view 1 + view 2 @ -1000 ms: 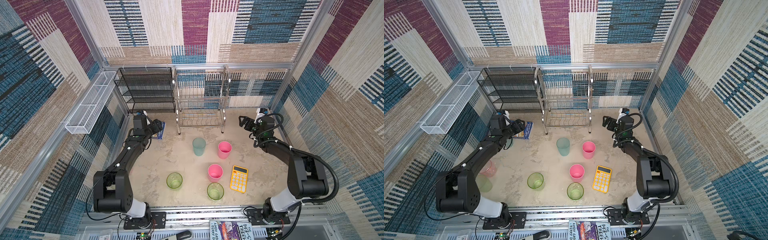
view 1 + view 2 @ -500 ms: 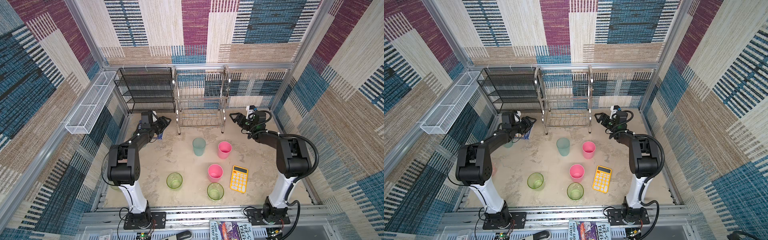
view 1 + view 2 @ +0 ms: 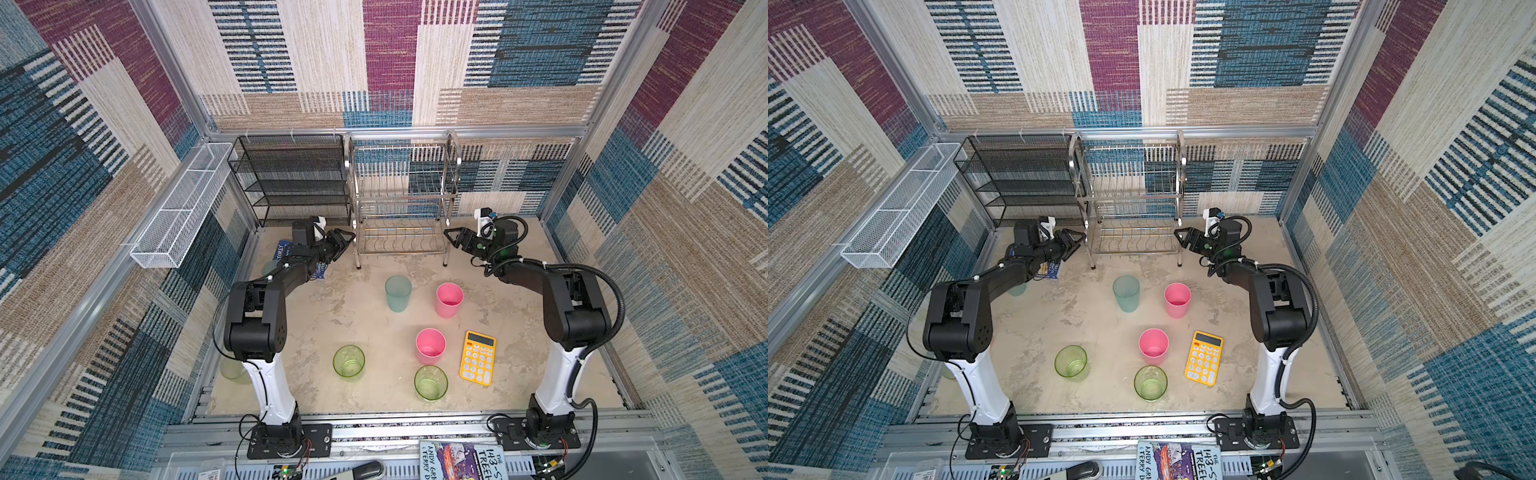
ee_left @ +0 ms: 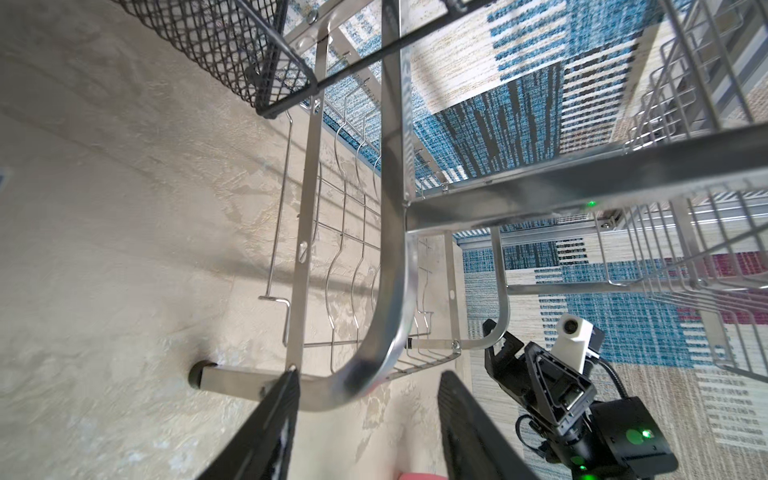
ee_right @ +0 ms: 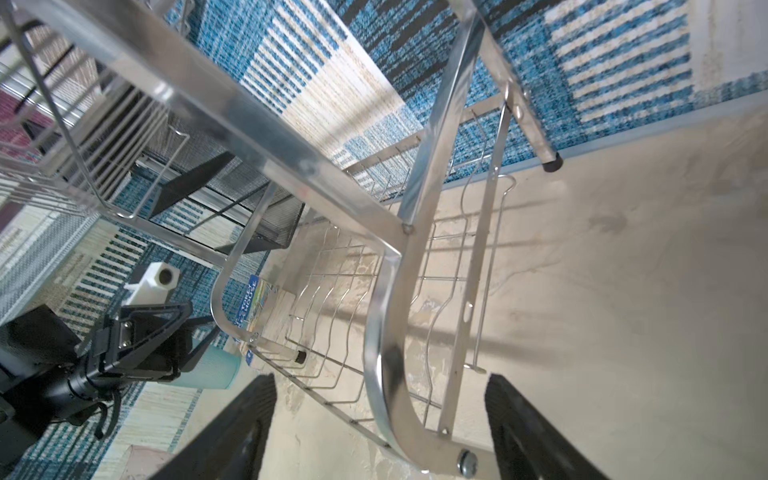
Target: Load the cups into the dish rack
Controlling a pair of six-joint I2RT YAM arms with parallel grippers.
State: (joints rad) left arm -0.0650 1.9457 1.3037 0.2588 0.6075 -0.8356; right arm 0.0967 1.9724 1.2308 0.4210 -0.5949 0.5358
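The dish rack [image 3: 354, 216] [image 3: 1086, 199], shiny two-tier steel wire, stands at the back with nothing in it. Several cups stand upright on the floor before it: a teal one [image 3: 398, 293], two pink [image 3: 449, 299] [image 3: 430, 345], two green [image 3: 348, 360] [image 3: 431, 382]. Another teal cup [image 3: 1017, 289] is half hidden behind the left arm. My left gripper [image 3: 348, 243] [image 4: 368, 380] is open, its jaws either side of the rack's curved left frame tube [image 4: 374, 365]. My right gripper [image 3: 451, 239] [image 5: 380, 386] is open around the right frame tube [image 5: 386, 374].
A black mesh shelf unit [image 3: 291, 183] stands left of the rack. A white mesh trough [image 3: 183, 208] hangs on the left wall. A yellow calculator [image 3: 478, 358] lies near the pink and green cups. A blue book [image 3: 282, 251] lies under the left arm.
Both grippers have moved inward from the side walls to the rack's front legs. Their jaws have narrowed but still stand apart.
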